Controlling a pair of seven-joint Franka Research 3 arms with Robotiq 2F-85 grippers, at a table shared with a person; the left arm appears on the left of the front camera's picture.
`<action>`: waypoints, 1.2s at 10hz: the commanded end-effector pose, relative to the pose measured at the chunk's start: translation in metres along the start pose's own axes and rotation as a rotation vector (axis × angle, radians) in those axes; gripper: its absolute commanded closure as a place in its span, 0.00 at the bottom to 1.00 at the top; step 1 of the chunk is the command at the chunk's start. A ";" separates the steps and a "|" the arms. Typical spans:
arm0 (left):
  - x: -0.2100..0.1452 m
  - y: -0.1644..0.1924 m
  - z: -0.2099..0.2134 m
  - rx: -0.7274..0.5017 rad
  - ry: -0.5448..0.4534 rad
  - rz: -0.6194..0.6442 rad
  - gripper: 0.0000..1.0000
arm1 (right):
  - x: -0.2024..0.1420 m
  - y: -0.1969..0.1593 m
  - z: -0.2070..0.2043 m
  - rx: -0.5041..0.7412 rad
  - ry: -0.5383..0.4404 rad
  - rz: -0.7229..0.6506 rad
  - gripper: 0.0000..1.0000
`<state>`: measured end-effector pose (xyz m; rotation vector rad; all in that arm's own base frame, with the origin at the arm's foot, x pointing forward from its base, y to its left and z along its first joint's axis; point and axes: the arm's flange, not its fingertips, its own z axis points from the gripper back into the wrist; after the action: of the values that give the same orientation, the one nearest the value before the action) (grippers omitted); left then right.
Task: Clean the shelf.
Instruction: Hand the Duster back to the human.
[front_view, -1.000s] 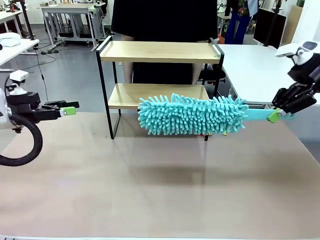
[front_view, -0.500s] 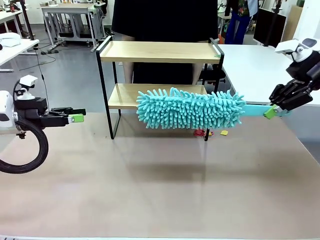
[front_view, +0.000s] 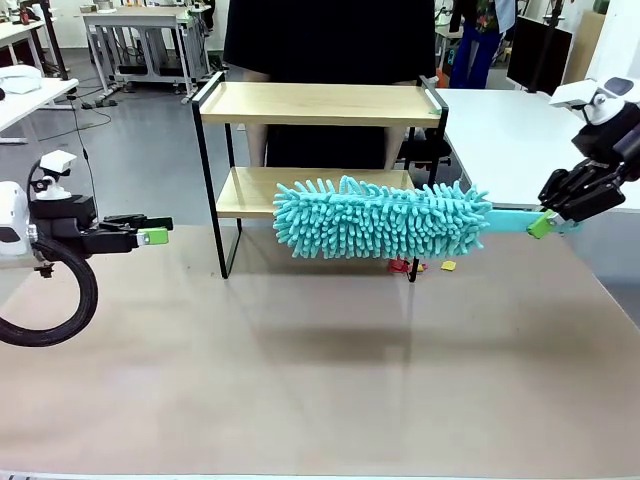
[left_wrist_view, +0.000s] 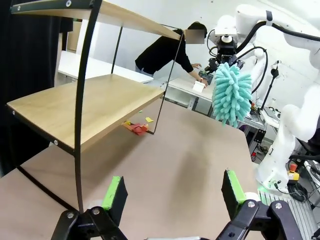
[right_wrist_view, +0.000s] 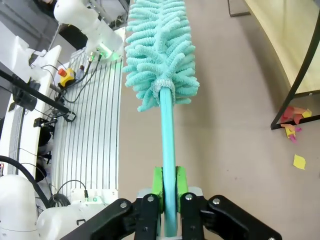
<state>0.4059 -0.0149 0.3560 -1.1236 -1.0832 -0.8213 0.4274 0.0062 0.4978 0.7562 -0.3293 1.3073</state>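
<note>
The shelf (front_view: 320, 103), two light wooden boards in a black frame, stands at the table's far side. A fluffy teal duster (front_view: 380, 218) hangs level in front of its lower board, its handle running right into my right gripper (front_view: 545, 222), which is shut on it. In the right wrist view the green pads (right_wrist_view: 157, 181) clamp the teal handle (right_wrist_view: 167, 140), and the duster head (right_wrist_view: 160, 55) points away, beside the shelf (right_wrist_view: 290, 40). My left gripper (front_view: 150, 236) hovers left of the shelf, open and empty (left_wrist_view: 174, 192). Its view shows the shelf (left_wrist_view: 85, 107) and the duster (left_wrist_view: 232, 92).
Small red and yellow paper scraps (front_view: 405, 266) lie on the brown table by the shelf's right front leg; they show too in the wrist views (right_wrist_view: 292, 122) (left_wrist_view: 136, 127). A person in black (front_view: 330, 40) stands behind the shelf. A white table (front_view: 510, 130) is at the right.
The duster has barely moved and is still off the table surface at lower-board height. My left arm has moved slightly right. Little has changed in the last half second.
</note>
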 end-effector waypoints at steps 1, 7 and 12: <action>0.003 -0.014 -0.019 -0.005 -0.042 -0.056 0.00 | -0.001 -0.004 -0.011 -0.043 -0.034 0.070 0.87; -0.006 -0.048 -0.062 -0.104 -0.128 -0.258 0.00 | -0.002 -0.006 -0.009 -0.035 -0.021 0.031 0.87; 0.003 -0.060 -0.107 -0.216 -0.134 -0.308 0.00 | -0.002 -0.006 -0.009 -0.035 -0.021 0.031 0.87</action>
<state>0.3878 -0.1255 0.3685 -1.2190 -1.3000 -1.1413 0.4310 0.0102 0.4842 0.7339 -0.3865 1.3255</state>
